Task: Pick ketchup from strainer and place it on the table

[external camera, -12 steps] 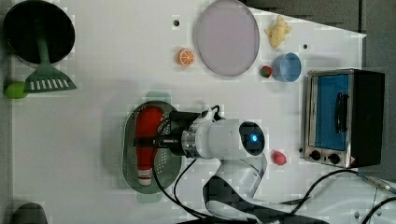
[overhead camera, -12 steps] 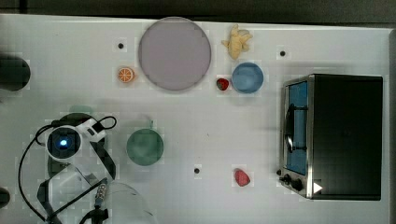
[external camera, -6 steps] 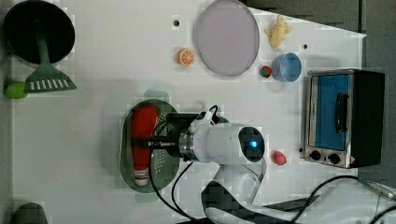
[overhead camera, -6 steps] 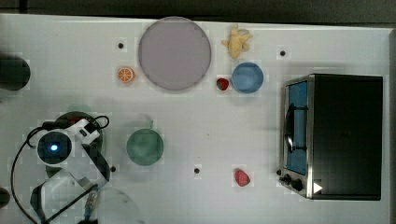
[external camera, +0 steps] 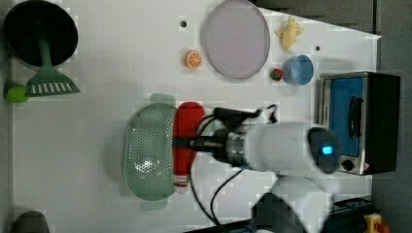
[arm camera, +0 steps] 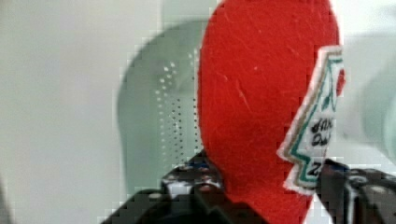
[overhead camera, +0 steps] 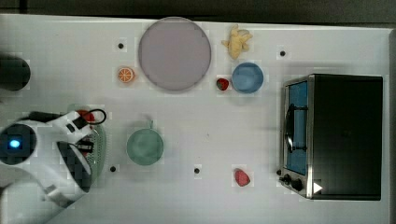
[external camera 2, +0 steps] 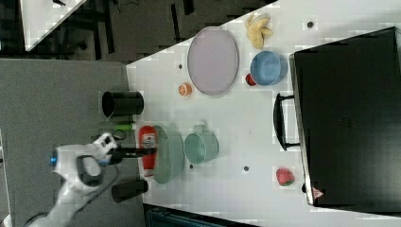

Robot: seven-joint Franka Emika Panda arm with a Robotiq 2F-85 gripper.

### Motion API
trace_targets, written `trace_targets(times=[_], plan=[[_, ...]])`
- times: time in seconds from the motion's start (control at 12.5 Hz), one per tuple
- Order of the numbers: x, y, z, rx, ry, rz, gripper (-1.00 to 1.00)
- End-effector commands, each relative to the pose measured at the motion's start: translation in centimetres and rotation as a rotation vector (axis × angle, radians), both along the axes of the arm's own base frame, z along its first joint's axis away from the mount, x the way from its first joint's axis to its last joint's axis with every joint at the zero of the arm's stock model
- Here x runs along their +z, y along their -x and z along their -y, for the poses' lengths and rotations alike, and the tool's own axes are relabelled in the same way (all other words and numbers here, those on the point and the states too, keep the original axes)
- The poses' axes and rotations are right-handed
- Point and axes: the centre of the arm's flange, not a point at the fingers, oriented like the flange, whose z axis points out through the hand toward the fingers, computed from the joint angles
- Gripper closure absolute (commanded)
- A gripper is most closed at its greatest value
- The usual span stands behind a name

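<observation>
Desk (overhead camera: 196, 140): white, holes dotted across it. The toaster oven (overhead camera: 334, 135), lilac plate (overhead camera: 174, 53), blue bowl (overhead camera: 247, 77), green cup (overhead camera: 145, 146) and loose strawberry (overhead camera: 241, 178) sit where they sat a moment ago.

Arm: a second back it was bent low over the strainer (external camera: 148, 153); now it has drawn up and away, the wrist lifted, as the top and left views show.

Strainer: unmoved near the desk's arm-side edge, its dotted floor now bare in the left view.

Ketchup (external camera: 187, 141): was lying inside the strainer; now raised, seen over the strainer's rim toward the arm, label outward in the right view (external camera 2: 148, 146). It looks clear of the basin, though how high I cannot say.

Gripper (external camera: 182, 143): fingers (arm camera: 196, 191) clenched on the ketchup's body, one on either flank in the wrist view. They were wider a second ago and have since pinched in.

Reading: the pick looks done. What remains is carrying the bottle to bare desk and letting go. The felt-like body is soft, so a slip is the risk.
</observation>
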Motion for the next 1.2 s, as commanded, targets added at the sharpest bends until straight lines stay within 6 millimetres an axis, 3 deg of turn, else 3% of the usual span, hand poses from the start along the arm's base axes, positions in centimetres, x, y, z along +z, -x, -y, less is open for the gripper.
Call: trace_targets(times=[0.08, 0.32, 0.48, 0.72, 0.96, 1.2], plan=[[6.5, -4.2, 3.9, -0.143, 0.004, -0.006, -0.17], [9.6, -8.1, 10.2, -0.179, 0.022, 0.013, -0.17], [9.7, -10.4, 15.9, -0.192, 0.029, 0.032, -0.17], [8.9, -12.4, 23.9, -0.24, 0.048, 0.034, -0.17], [7.6, -12.6, 31.4, -0.366, 0.072, 0.005, -0.17], [3.8, -10.4, 36.0, -0.395, 0.094, -0.073, -0.17]])
